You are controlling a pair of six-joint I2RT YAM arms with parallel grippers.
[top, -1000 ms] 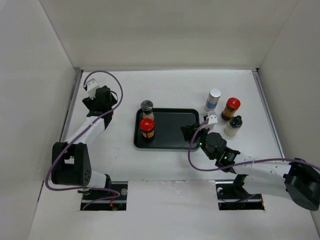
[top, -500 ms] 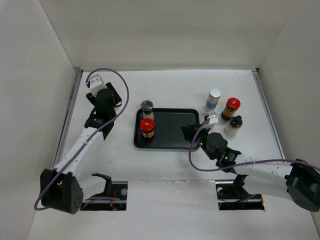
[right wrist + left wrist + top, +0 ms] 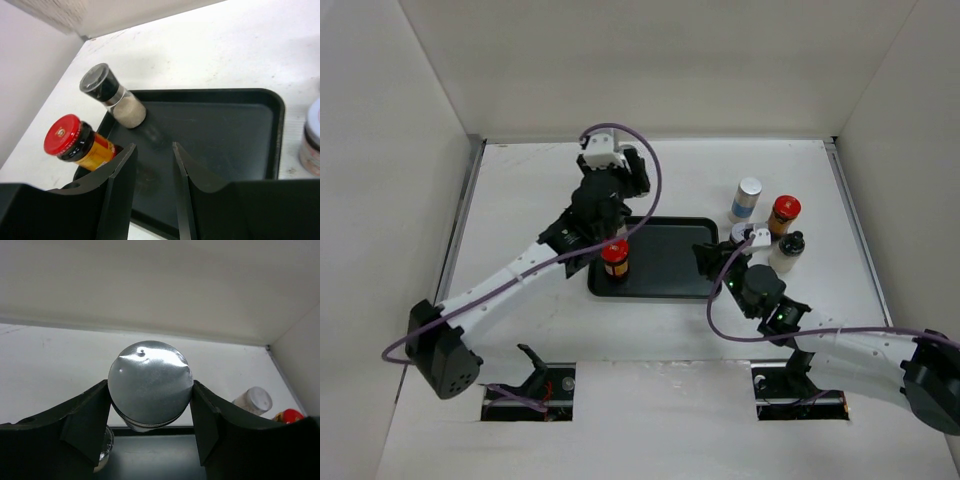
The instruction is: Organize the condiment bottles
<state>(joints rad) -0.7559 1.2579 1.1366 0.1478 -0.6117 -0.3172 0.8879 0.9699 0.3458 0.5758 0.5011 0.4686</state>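
My left gripper point(image 3: 617, 222) hangs over the far left of the black tray point(image 3: 665, 262). In the left wrist view the left gripper point(image 3: 150, 402) is shut on a silver-lidded jar point(image 3: 150, 380), held above the tray point(image 3: 150, 460). A red-lidded jar point(image 3: 614, 256) stands in the tray's near left. A dark-capped glass shaker point(image 3: 112, 97) stands behind it, hidden by my left arm from above. My right gripper point(image 3: 706, 262) is well above the tray's right side. In its own view the right gripper point(image 3: 152, 167) is open and empty.
Right of the tray stand a white silver-capped cylinder point(image 3: 746, 198), a second red-lidded jar point(image 3: 782, 215), a black-capped bottle point(image 3: 787, 250) and a grey-capped jar point(image 3: 741, 232) by my right wrist. White walls enclose the table on three sides.
My left arm has swung from the far left of the table over to the tray's far left corner. My right arm has shifted slightly to the right.
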